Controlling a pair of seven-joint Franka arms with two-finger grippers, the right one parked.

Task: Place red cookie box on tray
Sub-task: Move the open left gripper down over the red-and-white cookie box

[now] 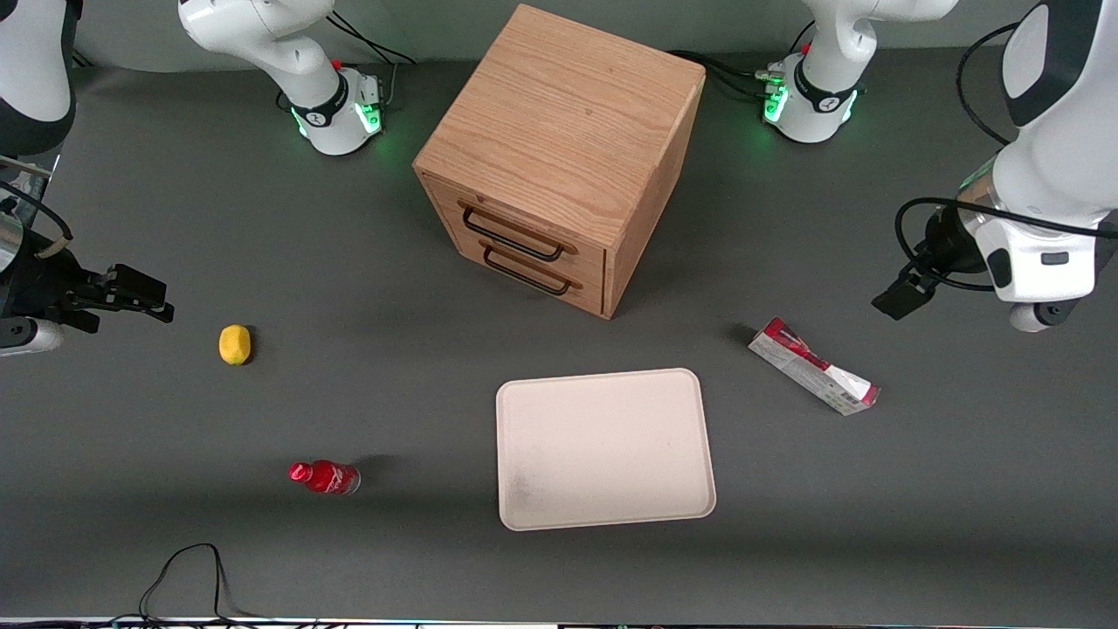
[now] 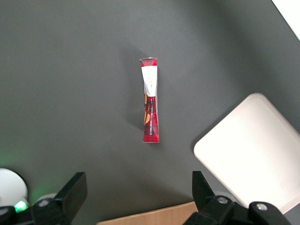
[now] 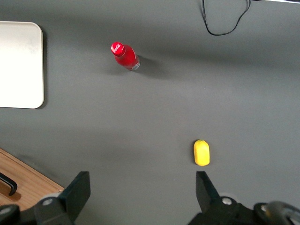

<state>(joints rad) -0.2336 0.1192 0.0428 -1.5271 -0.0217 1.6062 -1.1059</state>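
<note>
Red cookie box (image 1: 813, 365) lies flat on the table (image 1: 349, 393), beside the tray (image 1: 604, 448) toward the working arm's end, not touching it. Tray holds nothing. Gripper (image 2: 136, 199) hovers above the box, well clear of it, jaws wide open, holding nothing. Wooden drawer cabinet (image 1: 559, 157) has both drawers shut. Small red bottle (image 1: 325, 477) and a lemon (image 1: 234, 344) lie toward the parked arm's end.

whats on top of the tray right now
Nothing: the tray is bare apart from a faint grey smudge. The red cookie box lies on the table beside it, toward the working arm's end. The tool hangs open above the box, holding nothing.
</note>
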